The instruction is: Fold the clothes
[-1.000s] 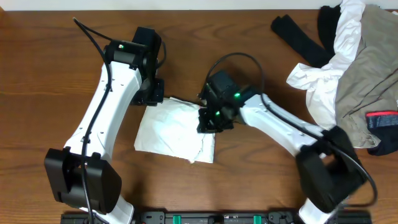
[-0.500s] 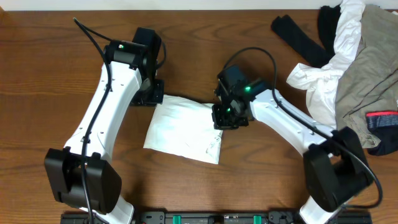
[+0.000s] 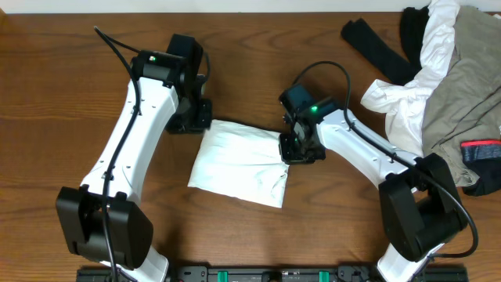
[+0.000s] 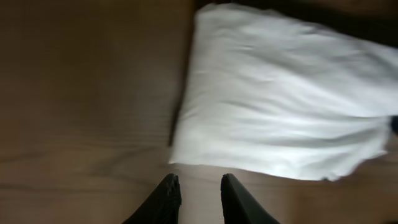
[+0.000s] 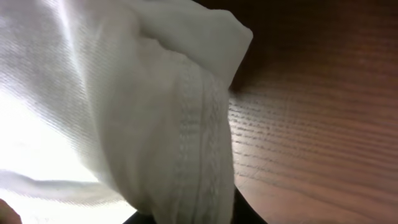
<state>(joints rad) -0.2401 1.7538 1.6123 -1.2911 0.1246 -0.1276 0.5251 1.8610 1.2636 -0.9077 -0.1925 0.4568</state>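
The brown wooden table [image 3: 63, 47] takes up the whole view. At its far right corner lies the heap of unfolded clothes [image 3: 458, 70], grey-khaki on top of white, with a black piece [image 3: 376, 43] thrown out beside it and a navy piece with a red band [image 3: 479, 149] at the edge. The white shirt [image 3: 239, 160] lies in the middle between the two arms, already folded to a flat packet. Its slightly longer side seems to run across the table, tilted a little. The right gripper [image 3: 296, 149] is the nearer one, set right at the packet's right edge. Its own camera is filled by a stitched hem [image 5: 193, 143] draped over the fingers, and I cannot tell whether the jaws pinch that hem or stand free of it. The left gripper [image 4: 199, 186] is at the packet's far left corner, over bare wood, with the shirt just ahead of it. Its fingers are slightly parted and hold nothing. I'd judge that any further fold or tidying starts from the right edge. I can read no brand, label or writing anywhere.
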